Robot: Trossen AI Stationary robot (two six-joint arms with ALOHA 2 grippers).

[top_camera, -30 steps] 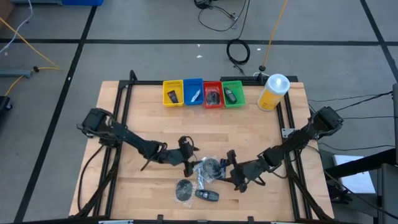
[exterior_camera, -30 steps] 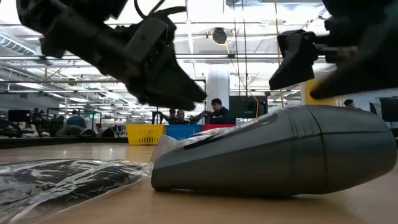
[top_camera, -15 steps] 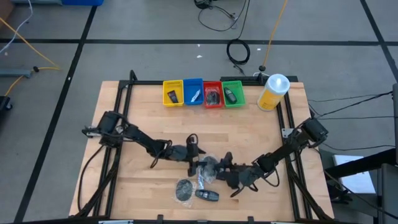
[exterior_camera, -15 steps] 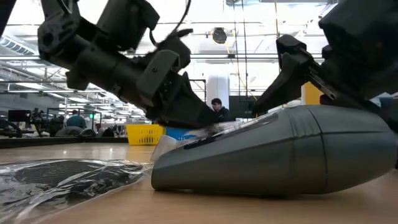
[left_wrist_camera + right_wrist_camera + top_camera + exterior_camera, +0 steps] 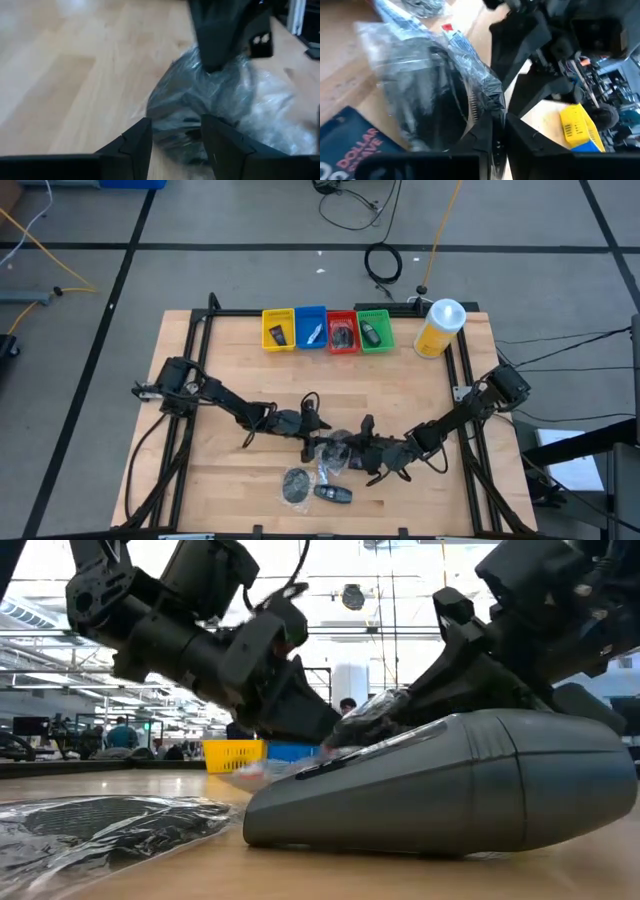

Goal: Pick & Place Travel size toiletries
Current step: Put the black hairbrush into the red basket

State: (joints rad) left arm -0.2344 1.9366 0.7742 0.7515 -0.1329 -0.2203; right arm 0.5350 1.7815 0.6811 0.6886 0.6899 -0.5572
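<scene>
Looked like a big industrial lab hall: taped concrete floor [image 5: 200, 220], loose cables [image 5: 383, 262], overhead ceiling lights [image 5: 60, 650], people at workstations [image 5: 122, 732] behind.

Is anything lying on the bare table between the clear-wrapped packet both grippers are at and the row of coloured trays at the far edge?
Nothing visible. The right gripper is shut on the packet, the left gripper closed on it too. Between there and the coloured trays is bare wood.

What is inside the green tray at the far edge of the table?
The green tray holds one dark oblong item, seen from above. What kind of item it is cannot be told, and whether anything lies under it is hidden.
</scene>
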